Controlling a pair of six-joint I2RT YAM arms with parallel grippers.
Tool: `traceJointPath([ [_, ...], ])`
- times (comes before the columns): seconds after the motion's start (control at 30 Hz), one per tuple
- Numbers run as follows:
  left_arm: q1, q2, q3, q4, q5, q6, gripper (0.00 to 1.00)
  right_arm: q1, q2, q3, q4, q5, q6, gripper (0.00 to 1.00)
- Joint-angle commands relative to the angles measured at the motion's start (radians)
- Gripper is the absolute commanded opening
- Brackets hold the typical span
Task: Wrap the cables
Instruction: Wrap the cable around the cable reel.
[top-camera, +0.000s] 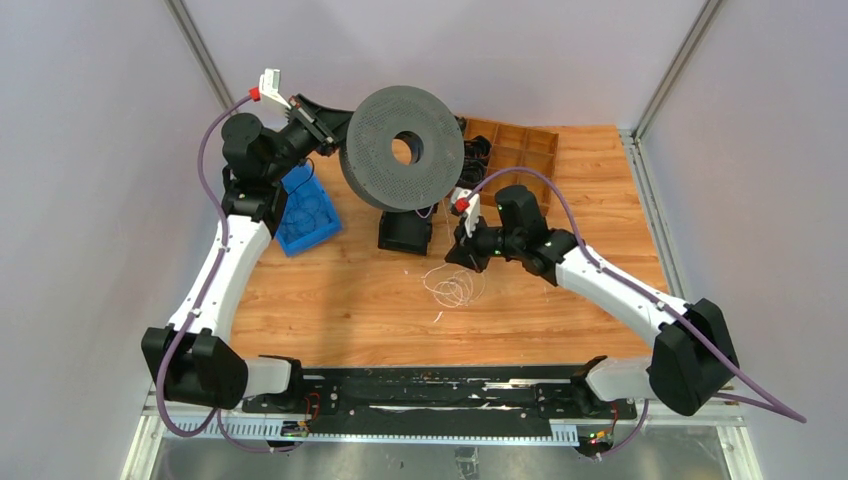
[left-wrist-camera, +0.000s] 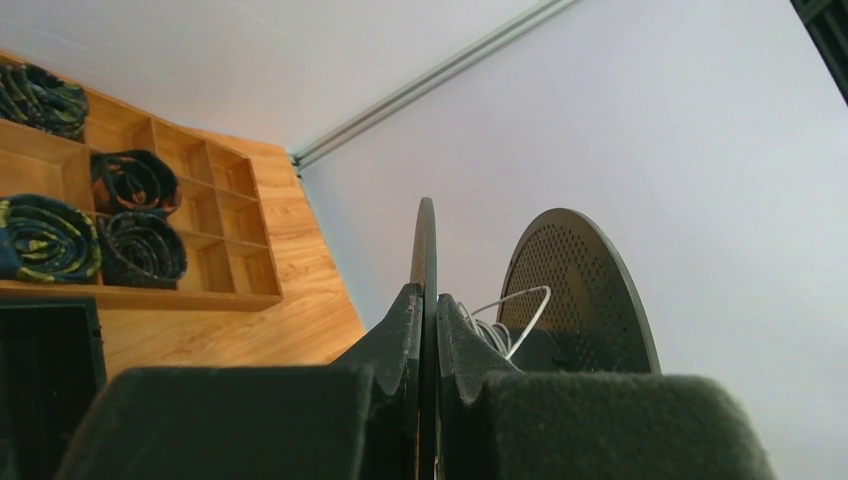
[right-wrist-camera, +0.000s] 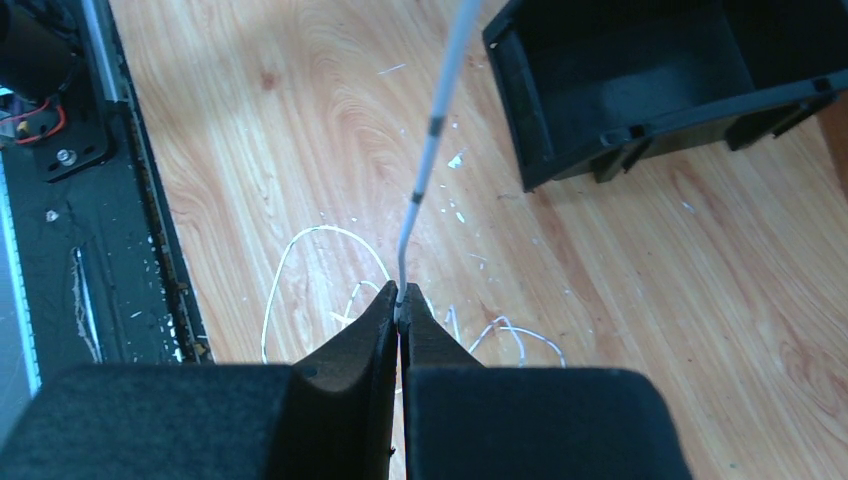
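While the right hand pinches the wire, the left clamps the spool

Where the table (top-camera: 340, 300) lies nearest the arm bases, we see the white wire (top-camera: 455, 288) in a loose tangle of small loops on the bare wood. Just above that tangle our right hand (right-wrist-camera: 402, 305) is clenched on one strand of it. The two fingertips meet with the wire nipped between them, and from there the strand runs straight up and away toward the far side, with two dark marks on it.

Beyond the hand a black stand (top-camera: 405, 232) sits on the table, and off to its left a blue bin (top-camera: 305, 210) lies under the left arm. Past the stand we come to the big grey spool (top-camera: 400, 150), tilted so that its perforated face and centre hole turn toward the overhead camera. Our left hand (left-wrist-camera: 428, 300) grasps it at the rim, one finger on each side of the thin near disc. Between the two discs we make out a few turns of white wire.

Farthest off, a wooden tray (top-camera: 520, 150) with compartments holds dark coiled bundles (left-wrist-camera: 45, 240).
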Motion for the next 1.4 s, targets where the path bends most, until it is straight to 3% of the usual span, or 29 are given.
traceJointPath([
  [0.0, 0.009, -0.006, 0.061, 0.025, -0.055, 0.032, 0.0, 0.044, 0.012, -0.002, 0.004, -0.032, 0.016, 0.01],
  [0.6, 0.011, -0.001, 0.037, -0.074, -0.12, 0.052, 0.0, 0.246, 0.106, 0.108, 0.049, 0.027, -0.021, 0.01],
  [1.03, 0.002, -0.003, 0.145, -0.362, -0.252, 0.239, 0.0, 0.394, 0.211, 0.37, -0.16, 0.132, -0.115, 0.01],
  [1.37, -0.046, -0.028, 0.174, -0.473, -0.335, 0.34, 0.0, 0.405, 0.279, 0.532, -0.256, 0.159, -0.134, 0.01],
])
